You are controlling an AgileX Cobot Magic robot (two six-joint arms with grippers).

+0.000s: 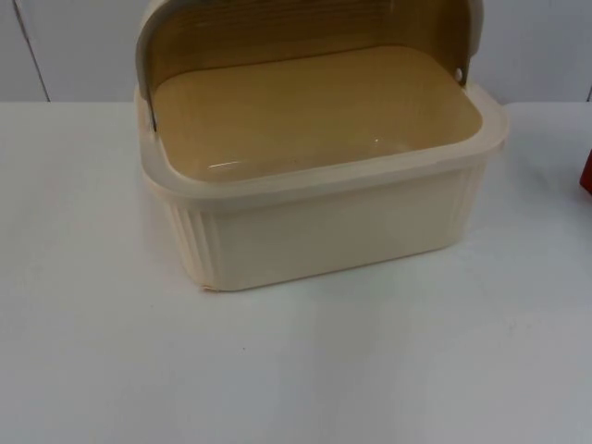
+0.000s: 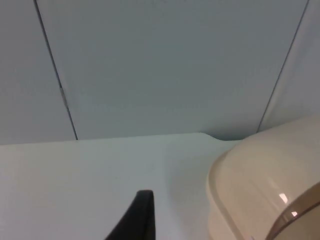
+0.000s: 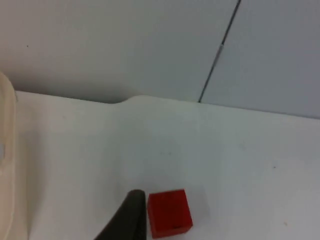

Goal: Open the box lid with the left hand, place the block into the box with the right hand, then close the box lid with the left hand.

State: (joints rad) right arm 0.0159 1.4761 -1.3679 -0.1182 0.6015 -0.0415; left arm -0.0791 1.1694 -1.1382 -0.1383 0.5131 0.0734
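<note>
Cream box (image 1: 324,199) sits lid (image 1: 305,32) up, step 1 of 3 done. Red block (image 3: 170,212) lies on the table (image 1: 296,370) well below the right tool (image 3: 131,217); left tool (image 2: 139,215) waits by the box; both are open and empty.

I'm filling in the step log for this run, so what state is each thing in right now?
box: upright on the table, inside bare.
lid: swung open, standing behind the opening.
block: red, resting on the table outside the box, well below the right gripper's fingertip, not held.
left gripper's fingertip: above the table beside the box, holding nothing visible.
table: white, carrying box and block.
</note>
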